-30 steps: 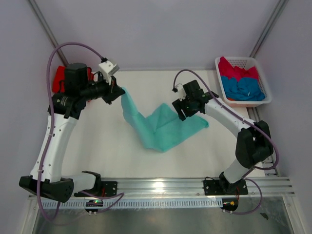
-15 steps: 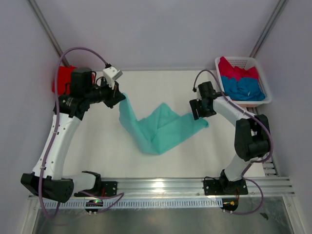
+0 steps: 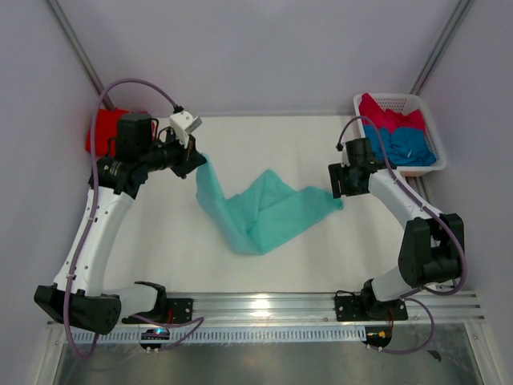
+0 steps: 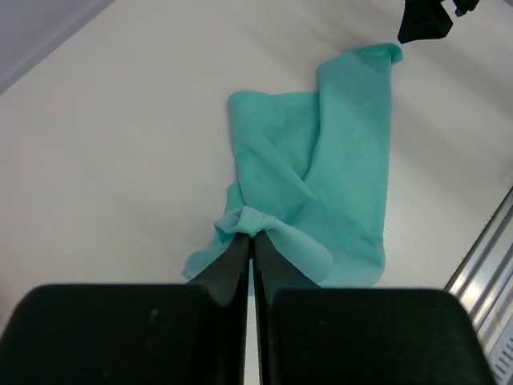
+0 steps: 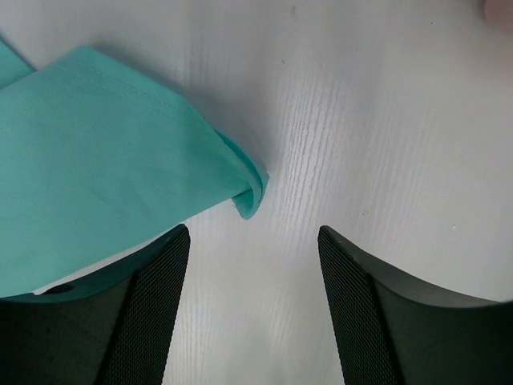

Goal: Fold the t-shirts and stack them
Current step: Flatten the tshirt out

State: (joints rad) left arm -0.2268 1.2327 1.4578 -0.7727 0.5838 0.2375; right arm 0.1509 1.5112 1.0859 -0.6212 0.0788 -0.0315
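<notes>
While my left gripper (image 4: 252, 241) pinches a bunched corner of the mint-teal t-shirt (image 4: 337, 184), the creased, half-folded cloth trails away from it across the white desk (image 4: 120, 136). My right gripper (image 5: 252, 233) hangs jaws apart, empty, just beside the t-shirt's far corner. Pale lilac walls (image 3: 264, 56) enclose us.

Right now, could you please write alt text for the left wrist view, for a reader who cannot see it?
The left gripper, shut, pinches a bunched edge of a mint-teal t-shirt that trails away, loosely folded, across a white table. A black part of the right arm shows at the top right, just beyond the shirt's far corner.
</notes>
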